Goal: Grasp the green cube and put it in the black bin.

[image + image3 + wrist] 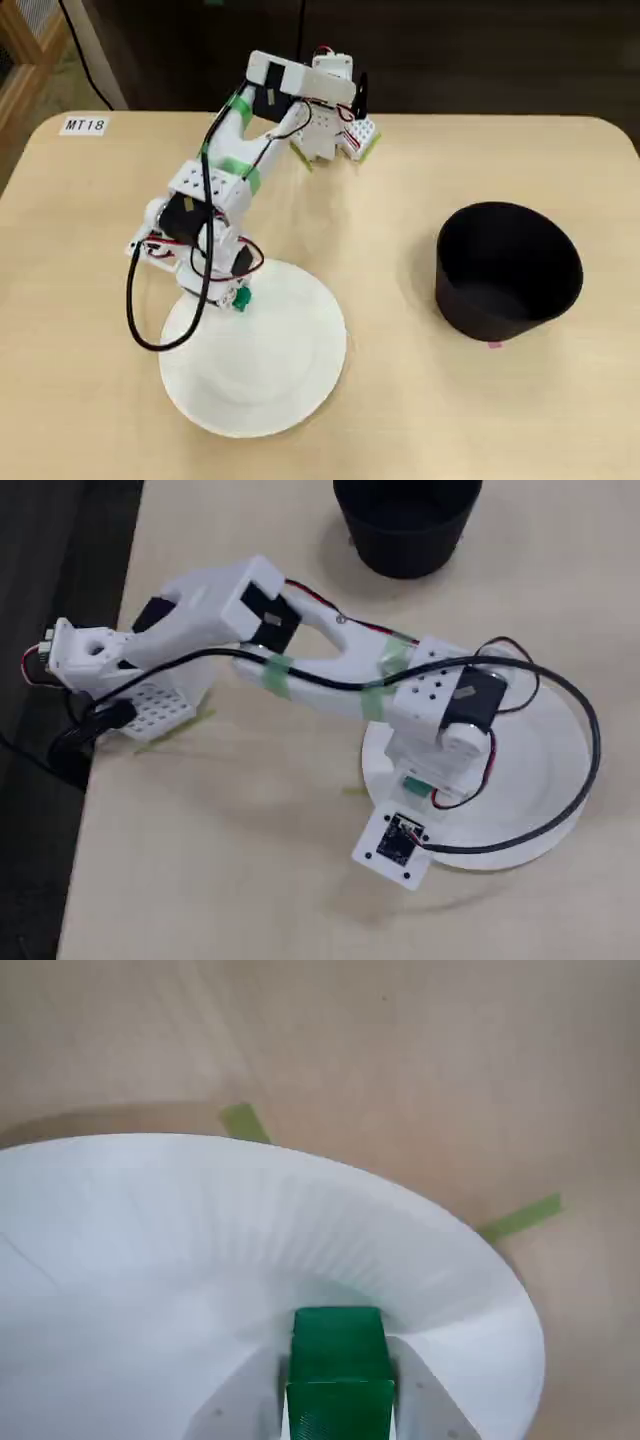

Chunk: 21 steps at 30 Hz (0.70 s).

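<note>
In the wrist view the green cube (338, 1345) sits between my two white fingers (425, 1400), over the inner slope of the white paper plate (200, 1220). My gripper (338, 1385) is shut on the cube. In a fixed view the gripper (238, 296) is at the plate's upper left rim (310, 390), with the cube (241, 298) showing as a small green spot. The black bin (508, 270) stands far to the right, empty and apart. In the other fixed view the wrist hides most of the cube (414, 783); the bin (405, 520) is at the top edge.
The arm's base (335, 135) is clamped at the table's far edge. Green tape strips (243, 1120) lie on the wooden table beside the plate. A label reading MT18 (83, 125) is at the back left corner. A black cable (150, 335) loops from the arm over the plate's left side.
</note>
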Motion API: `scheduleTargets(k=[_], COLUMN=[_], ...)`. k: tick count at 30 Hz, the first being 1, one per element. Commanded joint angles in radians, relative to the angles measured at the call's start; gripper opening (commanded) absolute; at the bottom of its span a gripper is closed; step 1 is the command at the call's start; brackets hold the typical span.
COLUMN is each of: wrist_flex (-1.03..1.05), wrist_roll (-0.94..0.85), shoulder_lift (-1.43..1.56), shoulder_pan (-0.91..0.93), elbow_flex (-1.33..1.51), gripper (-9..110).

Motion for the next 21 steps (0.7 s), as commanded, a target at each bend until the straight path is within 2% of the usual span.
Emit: scheduleTargets(k=[1,8,13,17,21], wrist_flex=[0.002,0.003,0.002,0.002,0.002], wrist_roll=[-0.008,0.017,0.014,-0.078,-0.170], shoulder_lift=[0.021,0.225,0.453,0.606,0.732], shoulder_pan=[-0.008,-0.041,-0.138,-0.290,-0.532], elbow_flex=[-0.044,-0.109,-0.199,-0.219,-0.109], gripper=[0,0,0,0,0])
